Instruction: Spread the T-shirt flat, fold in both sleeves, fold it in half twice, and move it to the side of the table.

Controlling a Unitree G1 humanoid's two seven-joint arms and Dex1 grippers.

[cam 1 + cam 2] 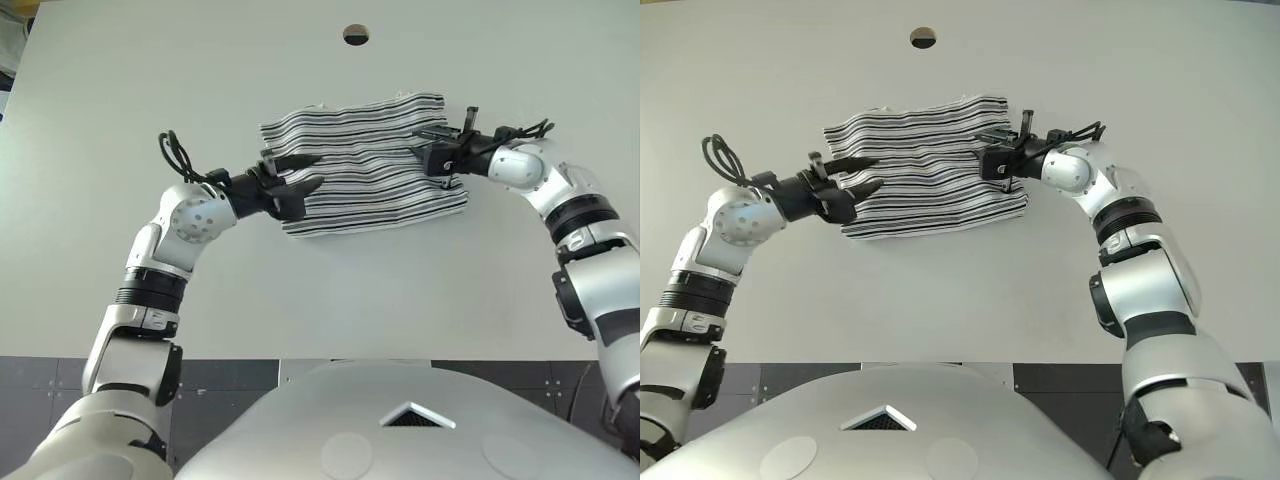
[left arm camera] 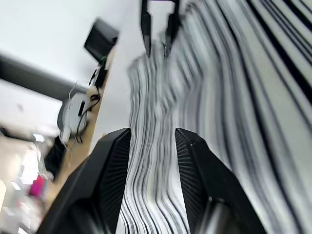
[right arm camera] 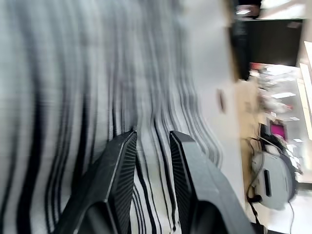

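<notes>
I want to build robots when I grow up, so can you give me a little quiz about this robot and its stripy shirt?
1. True or false: the black-and-white striped cloth T-shirt lies folded on the plain white table.
2. Pick one. What is in the table top beyond the shirt?
A. a small round hole
B. a red cup
C. a green ball
3. Fill the gap: the right arm's jaws sit at the shirt's ____ edge.

Key: 1 true; 2 A; 3 right.
</notes>
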